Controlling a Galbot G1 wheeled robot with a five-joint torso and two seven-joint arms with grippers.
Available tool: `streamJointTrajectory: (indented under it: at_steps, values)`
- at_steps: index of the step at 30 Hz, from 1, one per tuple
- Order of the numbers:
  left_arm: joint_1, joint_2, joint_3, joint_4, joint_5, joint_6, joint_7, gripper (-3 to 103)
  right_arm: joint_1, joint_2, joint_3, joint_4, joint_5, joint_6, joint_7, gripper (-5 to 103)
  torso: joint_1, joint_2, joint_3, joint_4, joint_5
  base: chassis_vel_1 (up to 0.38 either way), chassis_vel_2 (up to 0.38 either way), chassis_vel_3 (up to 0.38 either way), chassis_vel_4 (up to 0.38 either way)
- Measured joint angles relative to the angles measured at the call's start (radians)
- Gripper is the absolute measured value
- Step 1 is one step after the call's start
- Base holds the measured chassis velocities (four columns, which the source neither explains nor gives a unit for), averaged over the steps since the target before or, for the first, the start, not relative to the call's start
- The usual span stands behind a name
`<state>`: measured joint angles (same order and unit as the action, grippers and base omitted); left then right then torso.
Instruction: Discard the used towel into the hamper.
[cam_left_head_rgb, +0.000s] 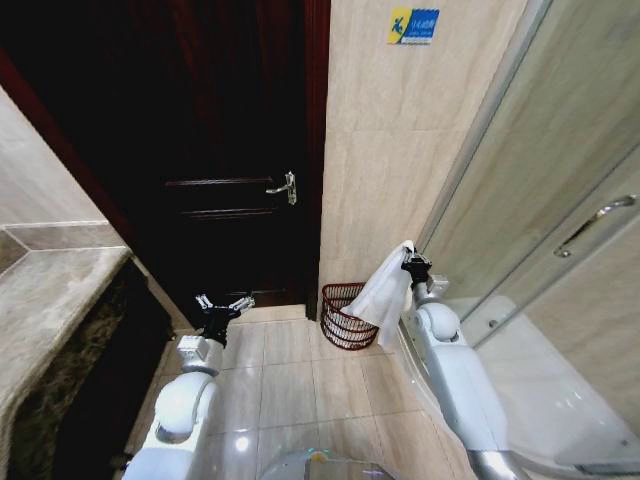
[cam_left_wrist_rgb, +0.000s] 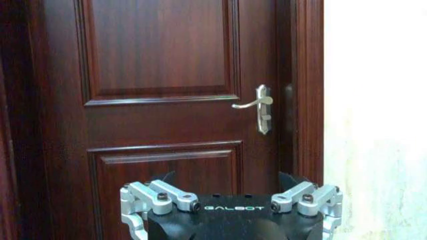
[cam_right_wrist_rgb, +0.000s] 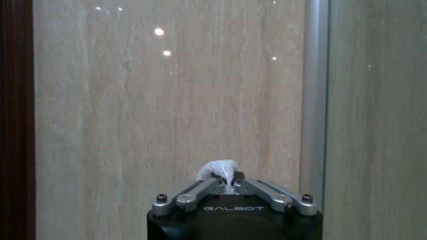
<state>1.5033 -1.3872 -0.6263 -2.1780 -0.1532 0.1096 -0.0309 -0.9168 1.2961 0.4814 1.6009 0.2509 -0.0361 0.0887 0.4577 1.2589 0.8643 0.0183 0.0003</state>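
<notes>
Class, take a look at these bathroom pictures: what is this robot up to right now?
The right gripper is shut on a white towel, which hangs from it beside the tiled wall. The towel's lower part hangs in front of the hamper, a reddish-brown basket on the floor by the dark wooden door; it has not been let go. The left gripper is open, holds nothing, and points toward the door.

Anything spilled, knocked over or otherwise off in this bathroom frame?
Nothing stands out. The hamper stands upright against the wall, the right gripper holds the towel hanging beside it, and the left gripper hangs open near the closed door.
</notes>
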Motion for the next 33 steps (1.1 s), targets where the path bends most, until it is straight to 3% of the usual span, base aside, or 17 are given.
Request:
streamJointTrajectory:
  at_steps: [33]
  values:
    - [0.000,0.000,0.000,0.000,0.000,0.000,0.000,100,-0.175,0.057,0.036,0.156,-0.065,0.028,0.007,2,0.001,0.003,0.001,-0.0001,-0.0002,-0.073,0.074,0.073,-0.072]
